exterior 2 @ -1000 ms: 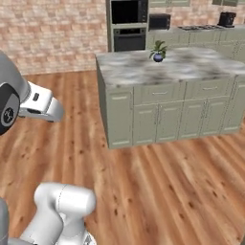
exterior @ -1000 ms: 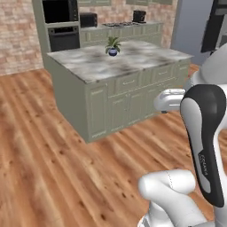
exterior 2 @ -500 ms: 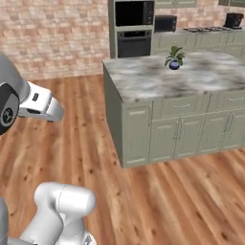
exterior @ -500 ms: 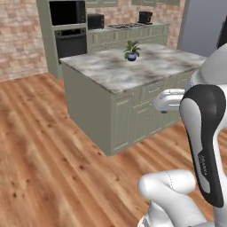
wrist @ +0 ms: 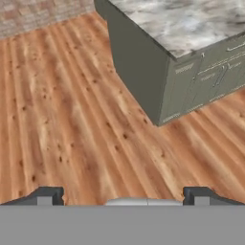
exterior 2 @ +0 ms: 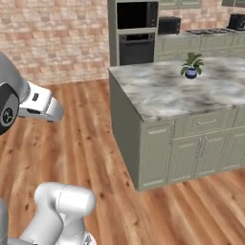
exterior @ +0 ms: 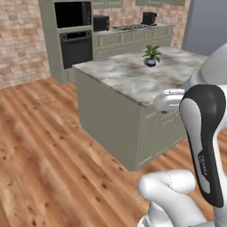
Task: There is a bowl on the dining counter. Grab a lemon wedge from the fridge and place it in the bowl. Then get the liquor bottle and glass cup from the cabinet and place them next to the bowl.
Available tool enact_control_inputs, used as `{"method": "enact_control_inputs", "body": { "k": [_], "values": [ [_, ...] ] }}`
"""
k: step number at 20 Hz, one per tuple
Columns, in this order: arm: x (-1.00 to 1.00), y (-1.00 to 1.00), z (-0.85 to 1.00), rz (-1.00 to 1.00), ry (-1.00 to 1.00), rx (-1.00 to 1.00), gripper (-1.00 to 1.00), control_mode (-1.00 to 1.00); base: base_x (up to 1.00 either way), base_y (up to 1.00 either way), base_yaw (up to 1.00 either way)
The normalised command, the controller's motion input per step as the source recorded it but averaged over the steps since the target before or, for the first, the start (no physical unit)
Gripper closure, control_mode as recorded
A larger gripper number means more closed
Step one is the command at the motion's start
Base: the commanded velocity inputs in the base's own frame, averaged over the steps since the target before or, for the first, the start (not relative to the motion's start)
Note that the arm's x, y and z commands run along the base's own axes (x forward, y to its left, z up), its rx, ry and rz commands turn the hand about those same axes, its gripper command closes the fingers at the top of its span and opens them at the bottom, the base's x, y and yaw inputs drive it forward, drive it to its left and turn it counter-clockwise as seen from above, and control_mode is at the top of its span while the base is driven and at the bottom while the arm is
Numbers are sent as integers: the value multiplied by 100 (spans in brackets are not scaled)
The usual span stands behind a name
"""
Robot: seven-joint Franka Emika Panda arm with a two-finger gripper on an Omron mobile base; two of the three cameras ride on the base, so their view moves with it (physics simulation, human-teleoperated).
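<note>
Jaws stand wide apart and empty: in the hand view the gripper (wrist: 123,194) shows its 2 dark tips far apart over bare wooden floor (wrist: 72,119), with nothing between them.

Going left to right in the left base view: brick wall (exterior: 20,40), then a tall unit with a black built-in oven (exterior: 76,46), then the back counter with dark appliances, then a kitchen island (exterior: 133,80) with its marble top and sage-green base. A small potted plant (exterior: 151,56) stands on that top. At far right a grey-blue panel rises behind the robot's own arm.

Neither bowl, lemon wedge, fridge, bottle nor cup can be made out in these pictures, so where the wedge lies cannot be told beyond the task's word that it is in the fridge.

My judgement: this is the very first step, travelling toward the fridge, with nothing fetched. Next the base needs to bring the fridge within reach, and the open jaws must take a door handle.
</note>
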Motion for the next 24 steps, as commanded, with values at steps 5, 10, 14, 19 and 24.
{"method": "enact_control_inputs", "body": {
  "k": [5,10,14,19,24],
  "values": [
    [0,0,0,0,0,0,-100,100,100,99,-13],
    [0,0,0,0,0,0,-100,100,100,94,-14],
    [0,0,0,0,0,0,-100,100,100,82,-16],
    [0,0,0,0,0,0,-100,100,100,82,-19],
    [0,0,0,0,0,0,-100,100,100,82,-21]
  ]
}}
